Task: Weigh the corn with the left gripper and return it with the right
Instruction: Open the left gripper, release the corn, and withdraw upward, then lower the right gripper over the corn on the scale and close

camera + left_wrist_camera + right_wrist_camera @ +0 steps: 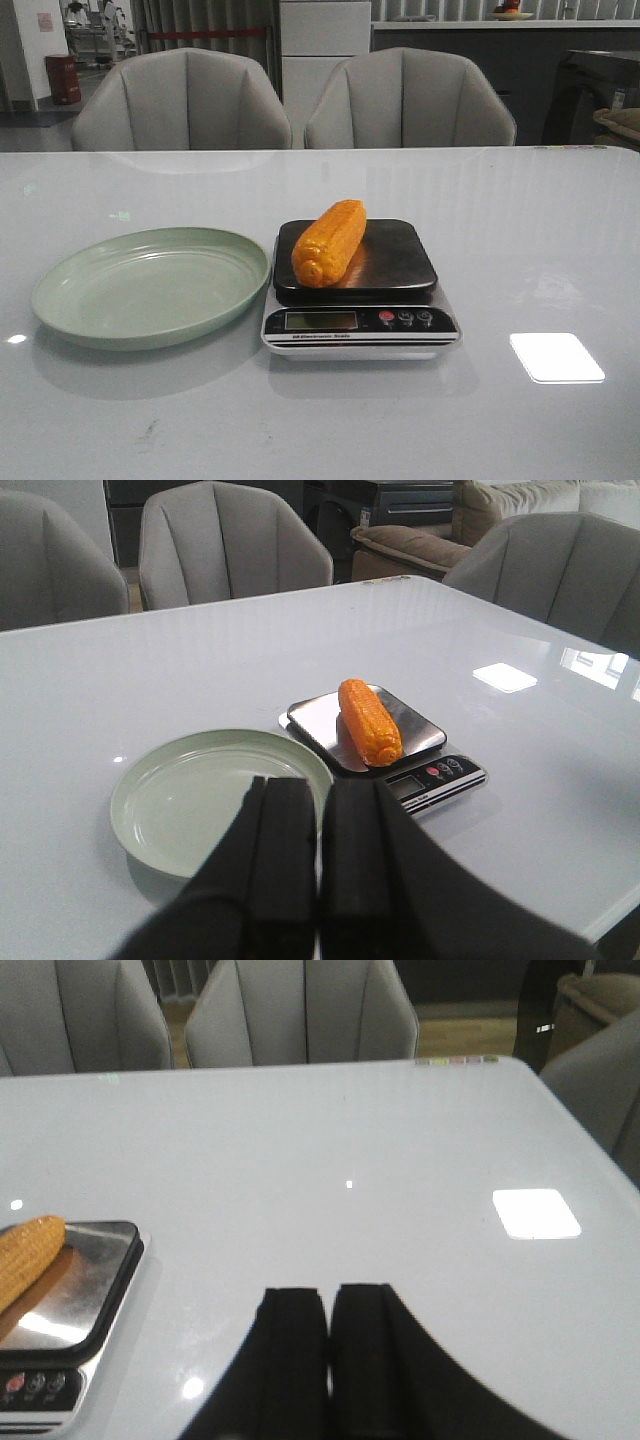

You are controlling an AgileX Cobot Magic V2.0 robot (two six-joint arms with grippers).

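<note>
The orange-yellow corn (329, 243) lies on the dark pan of the kitchen scale (400, 325) at the table's middle. It also shows in the left wrist view (369, 721) and at the edge of the right wrist view (27, 1255). The pale green plate (60, 290) sits empty just left of the scale. My left gripper (320, 792) is shut and empty, held back above the plate's near side (140, 815). My right gripper (329, 1298) is shut and empty over bare table right of the scale (110, 1300). Neither gripper shows in the front view.
Two grey chairs (185, 100) stand behind the far table edge. A bright light reflection (556, 357) lies on the glossy white table (520, 220) right of the scale.
</note>
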